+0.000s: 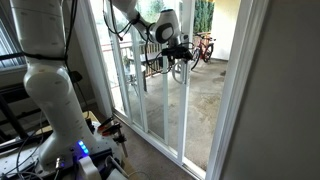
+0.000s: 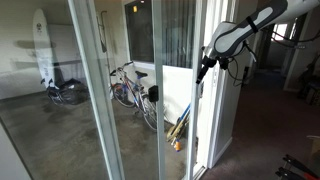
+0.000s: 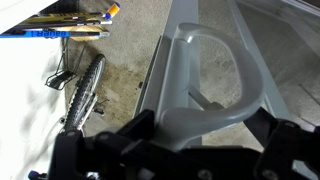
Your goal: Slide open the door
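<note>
Door (image 3: 160,80) handle (image 3: 246,78) between gripper (image 3: 200,140) fingers (image 3: 140,135)

No legible text or labels except 'BAUER' on the hockey stick.

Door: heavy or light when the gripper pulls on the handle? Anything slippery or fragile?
Likely heavy: the door is a tall glass panel, so expect a slow start. The glass is probably fragile. The grey handle looks rigid but smooth, so the gripper might slip along it.

Handle loop: the grey handle (image 3: 240,60) leaves an open middle, just ahead of the end effector (image 3: 200,138).
Far side: the door (image 2: 180,60) stands partly open towards the bicycle (image 2: 128,88) (outside).
</note>
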You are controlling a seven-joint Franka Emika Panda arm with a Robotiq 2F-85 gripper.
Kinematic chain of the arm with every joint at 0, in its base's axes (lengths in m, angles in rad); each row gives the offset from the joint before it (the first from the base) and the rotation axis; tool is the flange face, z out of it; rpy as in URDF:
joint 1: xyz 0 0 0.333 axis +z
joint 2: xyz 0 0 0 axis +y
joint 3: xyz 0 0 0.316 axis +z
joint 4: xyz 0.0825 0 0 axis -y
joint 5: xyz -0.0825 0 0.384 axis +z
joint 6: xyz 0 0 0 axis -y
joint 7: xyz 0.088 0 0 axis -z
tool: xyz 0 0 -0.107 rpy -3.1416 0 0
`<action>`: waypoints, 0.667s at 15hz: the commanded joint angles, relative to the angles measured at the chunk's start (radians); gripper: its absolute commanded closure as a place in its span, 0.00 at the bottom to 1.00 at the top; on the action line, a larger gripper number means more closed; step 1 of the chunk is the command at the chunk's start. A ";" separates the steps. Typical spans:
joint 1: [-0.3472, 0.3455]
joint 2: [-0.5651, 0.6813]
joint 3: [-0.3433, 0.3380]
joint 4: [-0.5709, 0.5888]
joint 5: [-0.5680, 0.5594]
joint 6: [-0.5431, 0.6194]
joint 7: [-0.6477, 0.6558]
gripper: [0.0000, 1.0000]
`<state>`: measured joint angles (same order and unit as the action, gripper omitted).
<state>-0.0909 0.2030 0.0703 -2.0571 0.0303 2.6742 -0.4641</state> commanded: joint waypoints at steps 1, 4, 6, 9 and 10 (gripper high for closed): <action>0.066 0.052 0.056 0.039 -0.012 0.000 -0.023 0.00; 0.073 0.055 0.058 0.039 -0.019 0.004 -0.016 0.00; 0.081 0.056 0.055 0.042 -0.033 -0.001 0.000 0.00; 0.095 0.056 0.049 0.047 -0.065 -0.026 0.042 0.00; 0.100 0.054 0.048 0.046 -0.077 -0.035 0.059 0.00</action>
<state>-0.0632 0.1983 0.0754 -2.0641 -0.0065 2.6763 -0.4025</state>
